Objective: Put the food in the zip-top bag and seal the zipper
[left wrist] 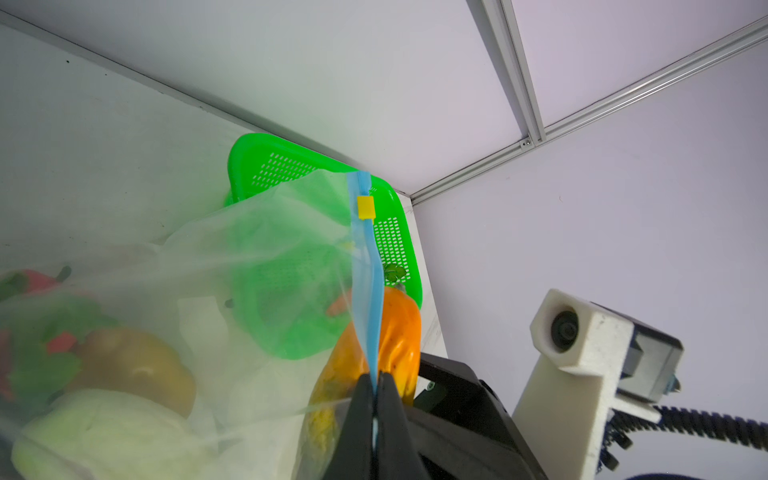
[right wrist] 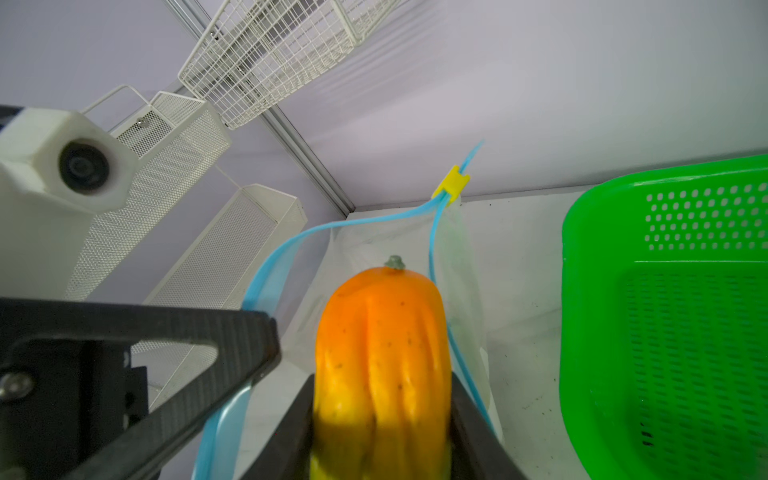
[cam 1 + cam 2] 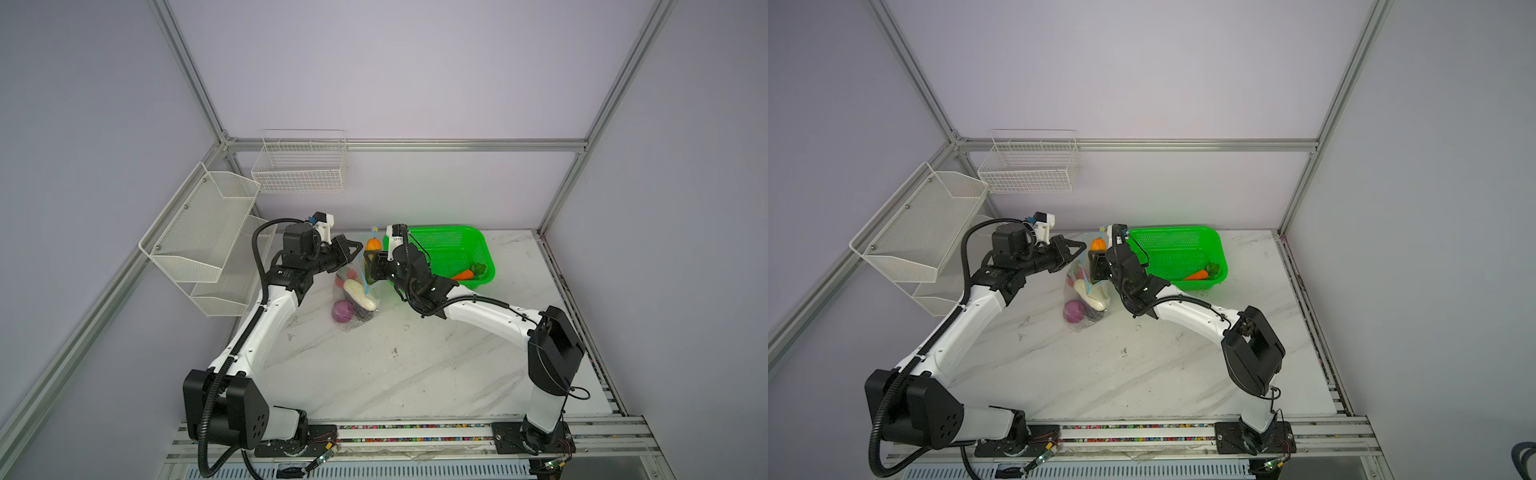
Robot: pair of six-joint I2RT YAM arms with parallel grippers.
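The clear zip-top bag (image 3: 353, 291) (image 3: 1077, 286) lies mid-table with a purple onion (image 3: 343, 311), a white oblong (image 3: 359, 293) and a potato (image 1: 137, 365) inside. My left gripper (image 1: 376, 376) (image 3: 358, 248) is shut on the light blue zipper (image 1: 368, 270), lifting one lip; the yellow slider (image 1: 365, 207) (image 2: 451, 184) sits at the strip's far end. My right gripper (image 2: 382, 415) (image 3: 372, 254) is shut on an orange-yellow ribbed toy vegetable (image 2: 382, 353) (image 3: 372, 244), held between the two parted blue lips at the bag's mouth.
A green perforated basket (image 3: 449, 249) (image 2: 665, 332) stands just right of the bag, holding a carrot (image 3: 463, 274) and greens (image 3: 478, 269). White mesh shelves (image 3: 199, 232) and a wire basket (image 3: 299, 166) hang on the walls at the back left.
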